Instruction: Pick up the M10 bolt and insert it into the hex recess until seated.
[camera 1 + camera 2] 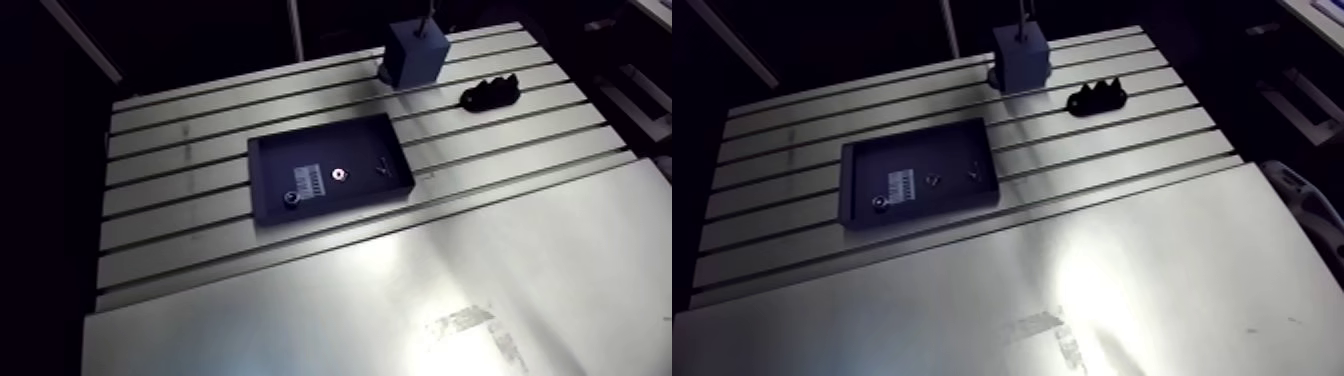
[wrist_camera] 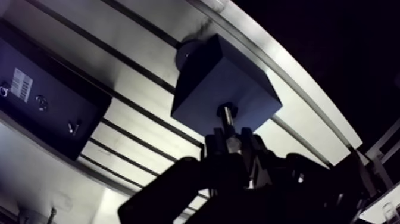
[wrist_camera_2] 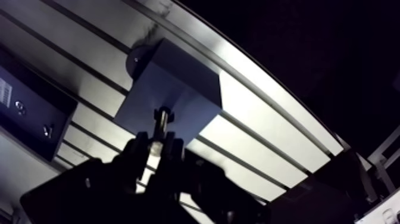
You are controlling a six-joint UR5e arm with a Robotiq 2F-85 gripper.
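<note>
A blue-grey block [image 2: 223, 86] stands on the slotted table near its far edge. In the wrist view the M10 bolt [image 2: 227, 116] points tip-first at the block's top face, and its tip touches or sits just at the recess in the middle of that face. My gripper [image 2: 231, 143] is shut on the bolt's head, one finger on each side. The recess shows as a dark hex around the bolt's shank. In the arm view the block [image 1: 415, 55] shows with a thin shaft [image 1: 427, 18] rising from its top; the gripper there is lost in the dark.
A dark shallow tray [image 1: 253, 180] lies mid-table and holds a washer [image 1: 339, 174], a nut [image 1: 290, 198] and a small screw [image 1: 382, 168]. A black jagged part [image 1: 490, 93] lies right of the block. A smooth metal sheet [image 1: 400, 310] covers the table's front.
</note>
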